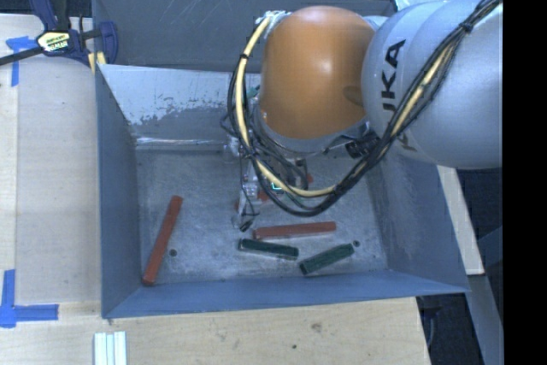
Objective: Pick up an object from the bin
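My gripper hangs low over the middle of the bin floor, mostly hidden under the arm's orange cover. Just below and to the right of its tip lies a reddish-brown stick, flat and nearly level. A dark green stick lies right under that one, close to the front wall. A second dark green stick lies slanted to the right of it. Nothing shows held in the gripper.
A longer orange-brown stick lies slanted on the left part of the floor, apart from the others. The arm and its cables cover the bin's back right. Bare floor lies between the orange-brown stick and the gripper.
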`<move>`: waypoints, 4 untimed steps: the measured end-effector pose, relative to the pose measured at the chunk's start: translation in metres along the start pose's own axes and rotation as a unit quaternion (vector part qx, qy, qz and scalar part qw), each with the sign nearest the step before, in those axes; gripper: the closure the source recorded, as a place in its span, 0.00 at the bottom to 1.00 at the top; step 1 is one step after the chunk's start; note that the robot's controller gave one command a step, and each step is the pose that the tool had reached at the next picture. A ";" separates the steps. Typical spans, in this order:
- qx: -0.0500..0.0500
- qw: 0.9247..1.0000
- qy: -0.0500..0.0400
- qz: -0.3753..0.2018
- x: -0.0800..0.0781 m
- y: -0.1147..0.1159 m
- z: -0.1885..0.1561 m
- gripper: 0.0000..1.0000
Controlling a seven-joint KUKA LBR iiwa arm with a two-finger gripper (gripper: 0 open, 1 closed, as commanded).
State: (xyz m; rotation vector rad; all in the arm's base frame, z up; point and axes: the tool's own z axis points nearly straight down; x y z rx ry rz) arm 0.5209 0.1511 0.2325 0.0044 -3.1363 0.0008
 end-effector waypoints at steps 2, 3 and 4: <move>0.000 0.998 -0.006 -0.064 -0.089 -0.148 0.165 0.00; -0.001 0.998 -0.007 -0.064 -0.089 -0.145 0.160 1.00; 0.001 0.996 -0.009 -0.094 -0.087 -0.164 0.012 1.00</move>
